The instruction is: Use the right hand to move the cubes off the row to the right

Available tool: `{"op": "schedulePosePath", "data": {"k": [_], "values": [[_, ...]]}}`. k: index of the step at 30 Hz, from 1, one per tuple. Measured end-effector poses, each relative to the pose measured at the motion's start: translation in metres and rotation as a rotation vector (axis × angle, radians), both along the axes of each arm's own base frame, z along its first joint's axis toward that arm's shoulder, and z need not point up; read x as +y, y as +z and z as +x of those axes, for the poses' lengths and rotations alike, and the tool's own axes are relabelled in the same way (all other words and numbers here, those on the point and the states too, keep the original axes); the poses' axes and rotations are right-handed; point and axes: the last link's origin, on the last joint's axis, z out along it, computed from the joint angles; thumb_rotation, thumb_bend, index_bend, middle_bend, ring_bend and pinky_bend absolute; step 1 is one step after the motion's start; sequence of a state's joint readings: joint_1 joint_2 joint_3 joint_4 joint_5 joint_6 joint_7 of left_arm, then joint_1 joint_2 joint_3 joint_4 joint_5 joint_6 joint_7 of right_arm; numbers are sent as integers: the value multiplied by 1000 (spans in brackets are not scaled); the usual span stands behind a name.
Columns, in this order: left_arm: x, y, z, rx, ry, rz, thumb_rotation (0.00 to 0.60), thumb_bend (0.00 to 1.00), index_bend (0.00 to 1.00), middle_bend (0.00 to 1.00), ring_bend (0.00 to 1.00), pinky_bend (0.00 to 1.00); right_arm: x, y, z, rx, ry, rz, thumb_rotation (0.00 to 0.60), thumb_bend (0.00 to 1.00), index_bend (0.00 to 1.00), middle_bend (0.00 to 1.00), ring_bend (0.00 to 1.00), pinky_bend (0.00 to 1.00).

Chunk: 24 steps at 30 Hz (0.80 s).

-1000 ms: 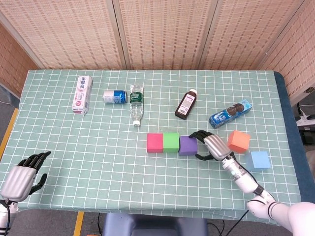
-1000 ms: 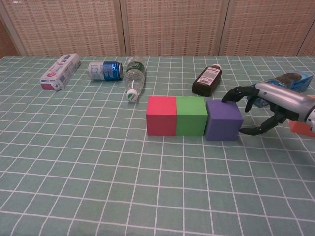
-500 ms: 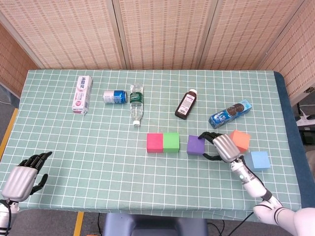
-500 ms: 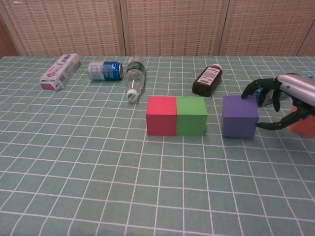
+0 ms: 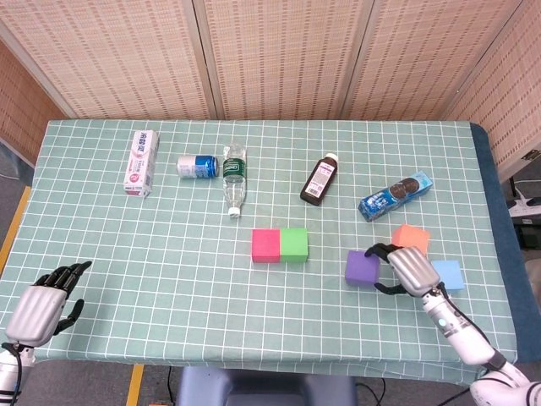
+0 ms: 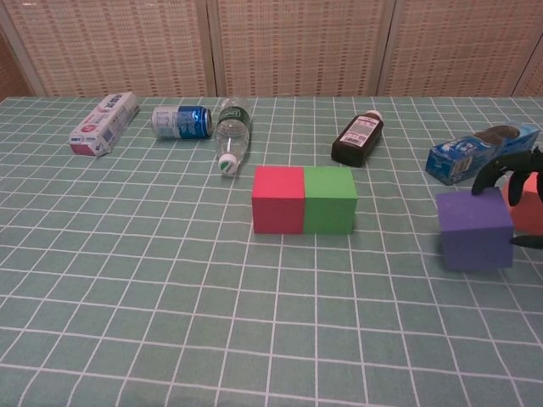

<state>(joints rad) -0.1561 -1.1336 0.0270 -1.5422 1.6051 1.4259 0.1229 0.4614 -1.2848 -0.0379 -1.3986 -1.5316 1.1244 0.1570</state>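
Observation:
The purple cube (image 5: pixel 362 266) (image 6: pixel 473 229) stands apart from the row, to the right of it and nearer the front edge. My right hand (image 5: pixel 406 269) (image 6: pixel 512 166) holds the cube's right side, with dark fingers hooked over its far top corner and the thumb at its near side. The pink cube (image 5: pixel 265 245) (image 6: pixel 278 198) and the green cube (image 5: pixel 294 244) (image 6: pixel 330 199) still touch each other in the row. My left hand (image 5: pixel 38 306) hovers open at the table's front left corner.
An orange cube (image 5: pixel 411 238) (image 6: pixel 528 203) and a light blue cube (image 5: pixel 448 273) lie just behind and right of my right hand. A cookie pack (image 5: pixel 395 194), brown bottle (image 5: pixel 319 179), water bottle (image 5: pixel 234 176), can (image 5: pixel 198 166) and toothpaste box (image 5: pixel 142 161) lie across the back.
The right hand has dragged the purple cube away from the green cube, rightward and toward the front edge. The pink and green cubes and the left hand have stayed put.

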Motion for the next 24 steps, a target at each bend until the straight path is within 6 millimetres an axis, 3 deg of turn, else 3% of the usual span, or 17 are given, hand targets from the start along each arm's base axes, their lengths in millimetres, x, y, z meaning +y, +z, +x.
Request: {"op": "schedulePosePath", "data": {"k": [3, 7, 9, 14, 20, 24], "values": [[0, 1, 0, -4, -1, 4, 600, 469, 132, 202, 218, 398, 7, 2, 1, -5, -19, 47, 600, 129, 337, 422, 331, 439], [0, 1, 0, -4, -1, 4, 600, 469, 132, 202, 219, 398, 17, 11, 6, -32, -29, 123, 600, 129, 190, 230, 97, 151], [0, 1, 0, -2, -1, 2, 600, 469, 132, 202, 218, 398, 20, 11, 9, -48, -18, 151, 600, 129, 112, 134, 17, 70], [0, 0, 0, 0, -3, 0, 600, 468, 132, 202, 219, 398, 17, 11, 13, -90, 1, 146, 600, 117, 2, 21, 0, 18], [1, 1, -1, -3, 4, 1, 600, 468, 132, 202, 218, 398, 8, 8, 17, -174, 20, 124, 600, 112, 0, 4, 0, 11], [1, 1, -1, -1, 3, -1, 600, 469, 132, 202, 219, 398, -6, -7, 23, -227, 44, 91, 600, 111, 0, 4, 0, 10]]}}
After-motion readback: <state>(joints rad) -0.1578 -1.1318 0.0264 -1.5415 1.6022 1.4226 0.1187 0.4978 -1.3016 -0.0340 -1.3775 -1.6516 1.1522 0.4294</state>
